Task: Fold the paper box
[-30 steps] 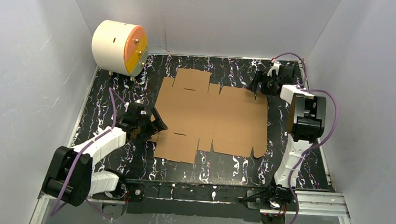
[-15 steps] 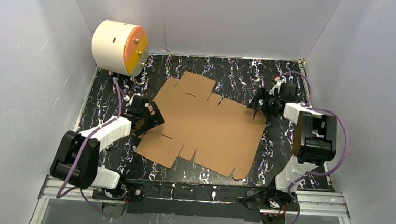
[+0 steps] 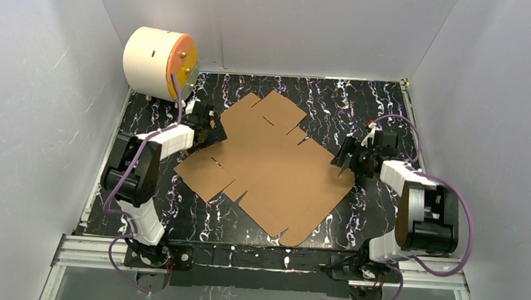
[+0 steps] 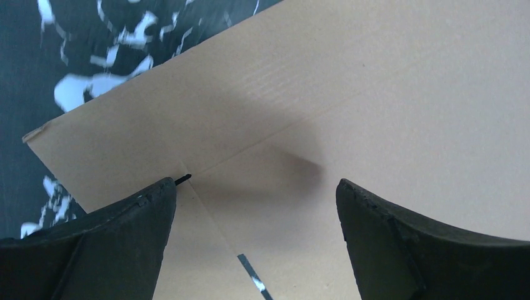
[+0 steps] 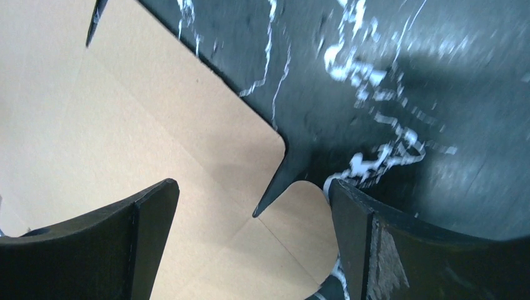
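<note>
The paper box [image 3: 268,168], a flat sheet, has swung diagonal beside the cream cylinder [image 3: 159,61]. My left pincer [image 3: 211,126] and right pincer [image 3: 342,159] gape open at its edges (repositioning, I judge; nothing folded yet).

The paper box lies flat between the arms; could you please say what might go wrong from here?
1. The paper box is flat and ungripped; the left end effector and right end effector stand open, so a push may just slide it.
2. The left end effector is near the cream cylinder and could knock it.
</note>
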### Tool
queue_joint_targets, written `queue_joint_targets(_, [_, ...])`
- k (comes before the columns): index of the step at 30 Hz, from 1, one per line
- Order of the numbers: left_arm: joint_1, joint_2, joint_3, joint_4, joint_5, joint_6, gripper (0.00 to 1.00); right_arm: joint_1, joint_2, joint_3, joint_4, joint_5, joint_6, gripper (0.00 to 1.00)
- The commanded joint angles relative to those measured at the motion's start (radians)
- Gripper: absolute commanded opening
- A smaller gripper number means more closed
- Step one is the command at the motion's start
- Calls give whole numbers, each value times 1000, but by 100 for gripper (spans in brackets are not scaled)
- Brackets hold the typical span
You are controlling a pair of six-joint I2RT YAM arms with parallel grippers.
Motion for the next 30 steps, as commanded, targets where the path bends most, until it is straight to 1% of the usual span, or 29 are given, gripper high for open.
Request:
queue_joint_targets(1, [-22,73,61,-5,118,27,95,81,-125,-67,-70,-87,58,99])
queue_joint_targets(5, [-26,14,74,17,134,43,95,150,-244,-92,-121,-46,73,99])
queue_joint_targets(7, [-25,-41,61,14,122,47,95,161,-277,-82,-121,-49,62,99])
queue_joint_targets(9, [-26,-111,44,-26,79,44,95,165,-282,-41,-145,-28,31,99])
queue_joint_targets(12, [-25,-218,3,-130,-47,17,96,178,-261,21,-162,45,-25,99])
queue_joint_targets(14, [-22,-298,-51,-173,-107,-9,96,182,-228,46,-120,25,-42,99])
queue_joint_targets(16, [-18,-374,-121,-194,-118,-33,97,191,-175,94,-80,-26,-60,99])
queue_joint_targets(20, [-11,-505,-250,-231,-118,-108,97,231,-50,182,-9,-71,-97,99])
queue_joint_targets(24, [-8,-609,-345,-254,-162,-165,97,249,77,255,43,-118,-114,99])
queue_joint_targets(26, [-7,-628,-366,-250,-172,-170,97,257,129,275,82,-145,-114,99])
queue_joint_targets(30, [-6,-577,-361,-252,-177,-172,97,270,208,298,87,-174,-115,99])
